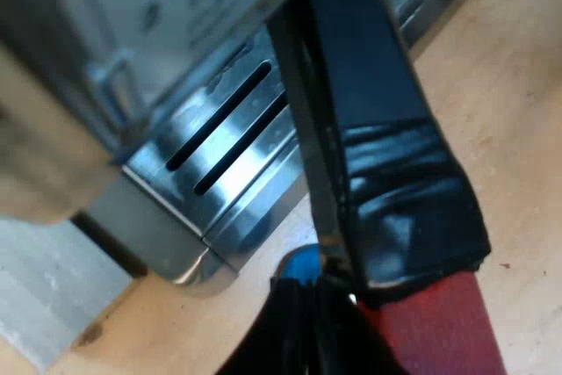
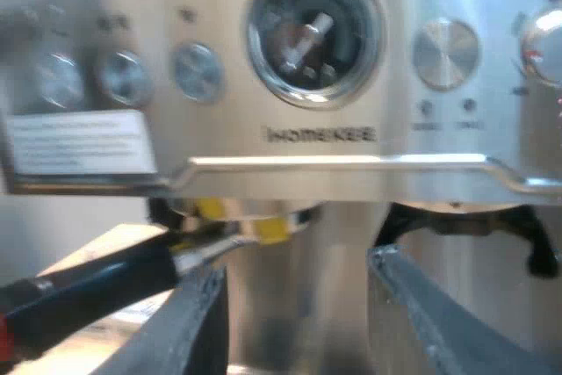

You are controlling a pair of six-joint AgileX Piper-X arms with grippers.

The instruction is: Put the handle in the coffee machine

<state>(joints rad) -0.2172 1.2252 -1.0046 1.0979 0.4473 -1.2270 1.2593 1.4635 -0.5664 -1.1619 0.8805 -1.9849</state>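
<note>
Left gripper is closed beside the handle; right gripper has fingers spread apart.

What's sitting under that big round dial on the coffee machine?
The metal holder, dark handle sticking out, sits against the espresso machine beside yellow parts. The ledge covers its top, so whether it is locked cannot be seen.

Coffee corner, prob. kitchen-type setup; can't tell home vs lab or shop. Evidence: stainless espresso machine w/ round pressure gauge on its front panel, metal knobs & buttons beside the gauge, brand lettering just under it. A white printed label is stuck on the panel near the buttons. Slotted steel drip tray at machine's base. It all stands on a light wood counter. Pale grey surface past the counter's edge, floor or wall unclear.
</note>
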